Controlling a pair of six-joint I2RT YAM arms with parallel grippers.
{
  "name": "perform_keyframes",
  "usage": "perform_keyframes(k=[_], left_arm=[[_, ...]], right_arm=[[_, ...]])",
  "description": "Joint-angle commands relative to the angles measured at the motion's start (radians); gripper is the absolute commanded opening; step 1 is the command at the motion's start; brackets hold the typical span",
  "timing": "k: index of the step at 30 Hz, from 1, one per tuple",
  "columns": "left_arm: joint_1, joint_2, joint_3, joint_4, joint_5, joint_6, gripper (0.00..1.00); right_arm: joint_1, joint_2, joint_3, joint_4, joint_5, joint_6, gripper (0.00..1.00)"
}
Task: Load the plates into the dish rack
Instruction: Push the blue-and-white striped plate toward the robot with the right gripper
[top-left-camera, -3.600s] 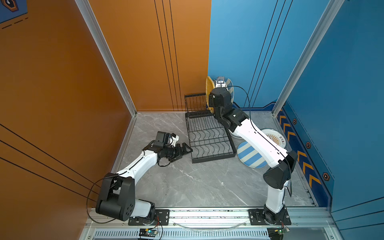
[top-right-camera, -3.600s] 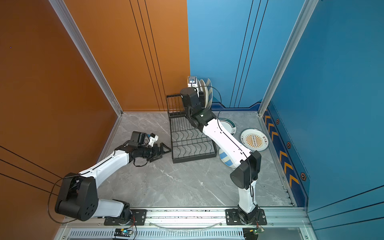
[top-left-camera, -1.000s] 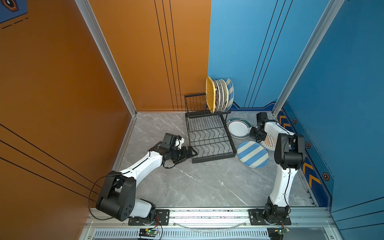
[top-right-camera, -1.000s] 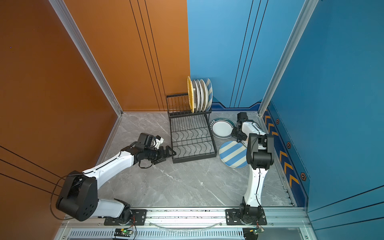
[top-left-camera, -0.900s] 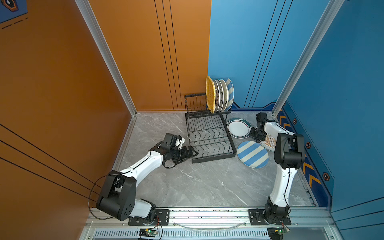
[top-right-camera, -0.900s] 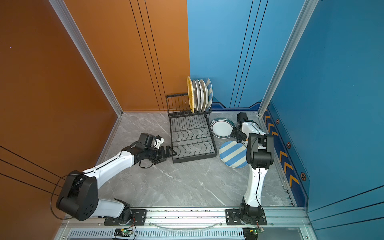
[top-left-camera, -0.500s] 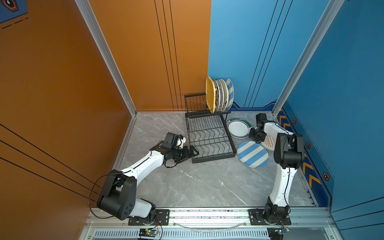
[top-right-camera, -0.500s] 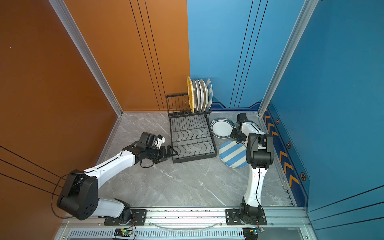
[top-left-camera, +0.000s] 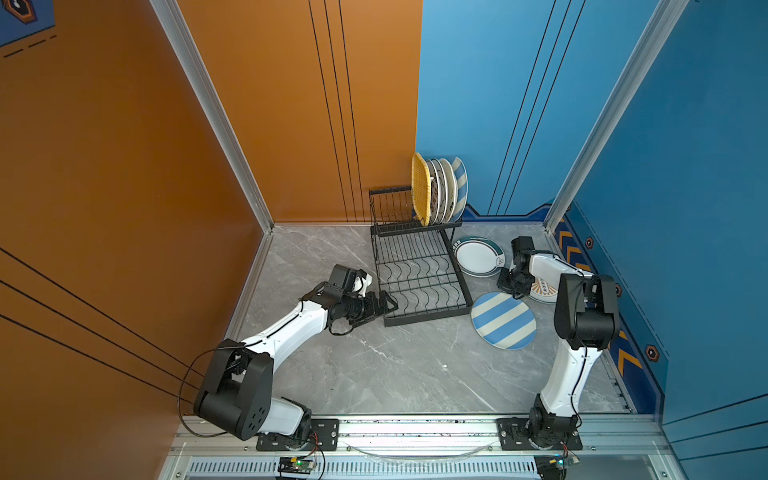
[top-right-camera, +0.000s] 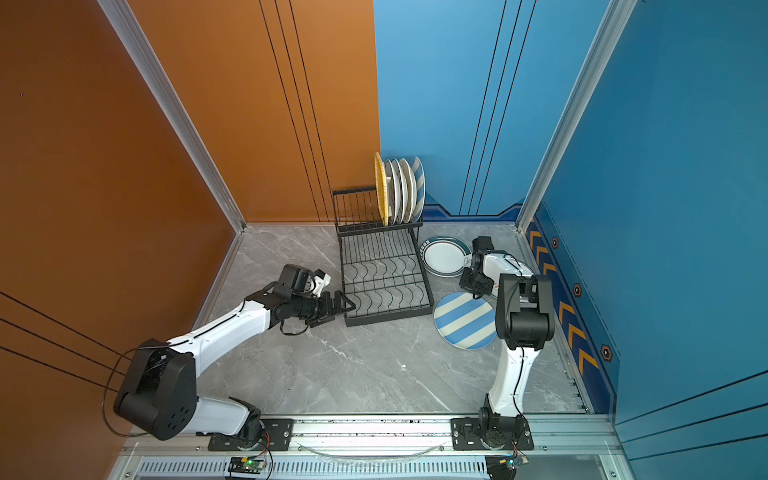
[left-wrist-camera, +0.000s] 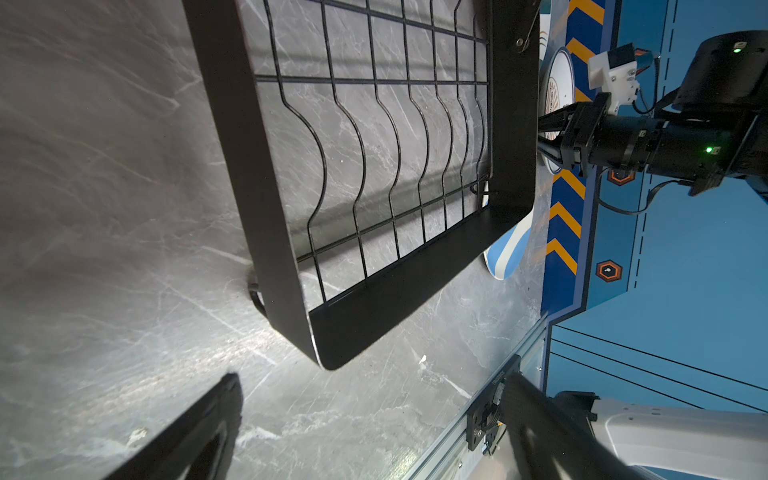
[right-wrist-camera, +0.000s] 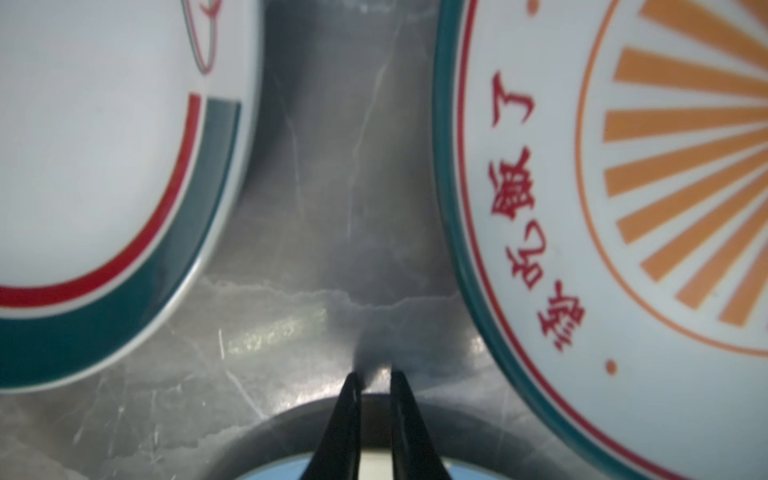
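Checking progress: five plates, as far as I can count, stand on edge in the tall tier of the dish rack (top-left-camera: 428, 316), well away from both pincers. The yellow woven plate (top-left-camera: 419, 187) is at one end, the racked striped plate (top-left-camera: 459, 178) at the other, with three pale round ones between. The flat wavy-wire tier holds nothing.

Three plates lie flat on the table (top-left-camera: 374, 365), not yet loaded, all close to the right pincer (right-wrist-camera: 372, 374). Its jaws stand almost together, with only a thin slit between and nothing clamped in it. The tips point down at bare table. The green-rimmed plate (right-wrist-camera: 104, 187) and the sunburst plate (right-wrist-camera: 665, 166) flank them, one on each side, neither touched. The rim of the blue-striped plate (top-left-camera: 503, 320) passes just beneath the fingers; contact cannot be told.

Left pincer (left-wrist-camera: 370, 378): jaws wide apart, empty. The rack's near corner lies just ahead of its tips, apart from them in the wrist view.

Judgement: somewhat past halfway. Left to do: take each flat plate by the rim, tip it upright and slot it in. The blue-striped plate, nearest the right pincer, looks the likely next candidate.
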Motion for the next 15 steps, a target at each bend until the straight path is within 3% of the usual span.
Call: perform_keyframes(k=[1, 15], left_arm=[[-0.006, -0.002, -0.002, 0.022, 0.024, 0.02, 0.98], [-0.013, -0.028, -0.056, 0.026, 0.063, 0.051, 0.98]], right_arm=[[0.029, -0.075, -0.072, -0.039, -0.004, 0.002, 0.17], [0.178, -0.31, -0.376, -0.055, -0.009, 0.113, 0.17]])
